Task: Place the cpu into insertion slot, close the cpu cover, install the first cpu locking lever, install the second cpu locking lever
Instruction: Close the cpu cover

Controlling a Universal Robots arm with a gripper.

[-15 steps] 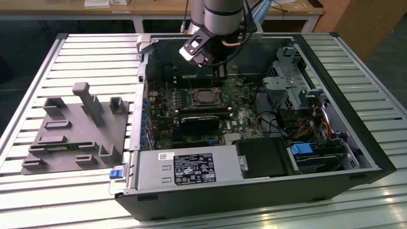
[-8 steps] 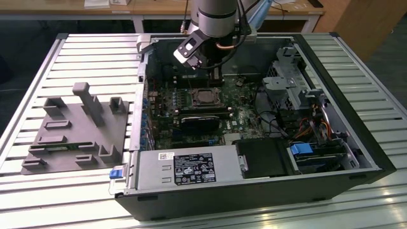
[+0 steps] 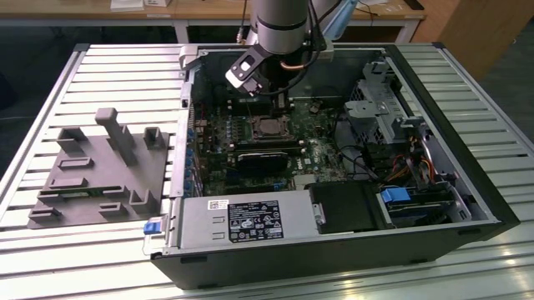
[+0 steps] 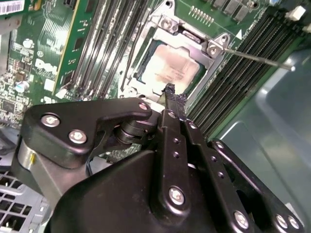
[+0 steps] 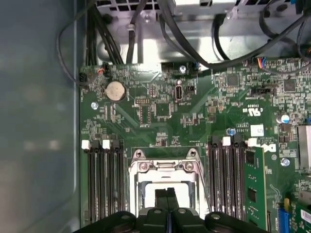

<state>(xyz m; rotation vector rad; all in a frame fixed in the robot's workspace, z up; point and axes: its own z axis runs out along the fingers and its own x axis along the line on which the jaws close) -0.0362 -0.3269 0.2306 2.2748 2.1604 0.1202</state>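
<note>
– cpu (image 4: 170, 68) in sight. What is the gripper (image 4: 171, 97) doing over it?
– It is clenched on nothing. In the first wrist view the two fingertips (image 5: 163, 196) press together. In the second wrist view they make one narrow black blade just above one edge of the socket, apart from the chip.
– And the chip itself?
– It sits in the insertion slot (image 3: 269, 128), at the centre of the exterior view, just under the arm (image 3: 279, 25). Its pale top shows through the window of the cpu cover (image 4: 143, 48), which looks to lie flat around it.
– So which step is this?
– As I read it, placing is done, the cover is down, and the levers are in hand. One locking lever (image 4: 257, 58), a thin wire rod, sticks out sideways from the socket's corner across the memory slots (image 4: 243, 82). I judge it unlatched.
– What does that work ask for?
– A closed tip has to press a thin, springy rod down and under its hook. It must not slip onto the slots or the motherboard (image 5: 160, 111).
– Surroundings?
– The board lies in an open computer case (image 3: 476, 194) on a slatted metal table (image 3: 109, 69). A grey fixture block (image 3: 100, 169) rests at the exterior view's left, right beside the case. A wooden desk (image 3: 209, 9) runs along the upper edge.
</note>
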